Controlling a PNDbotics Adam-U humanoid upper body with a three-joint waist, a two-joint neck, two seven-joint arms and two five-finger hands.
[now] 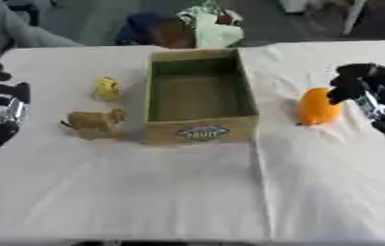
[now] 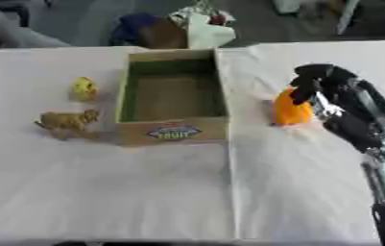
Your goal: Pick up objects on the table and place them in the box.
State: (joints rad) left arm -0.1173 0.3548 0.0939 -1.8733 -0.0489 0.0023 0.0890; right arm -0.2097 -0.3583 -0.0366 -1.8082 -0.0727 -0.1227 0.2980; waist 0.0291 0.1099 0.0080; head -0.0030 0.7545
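Three objects are lying outside the box [image 1: 200, 126]; we're holding our right hand [image 2: 317, 84] clear of the orange one [image 1: 319, 107], right of it. Risk: it's rolling away if fingers nudge it.

An open cardboard box [image 1: 200, 96] stands mid-table on the white-clothed table [image 1: 187, 192]. To its left: a small yellow toy [image 1: 106, 88], with a tan toy lion [image 1: 94, 121] nearer the front edge. To its right: an orange rounded object [image 1: 319, 107], the right hand [image 2: 317, 84] clear of it.
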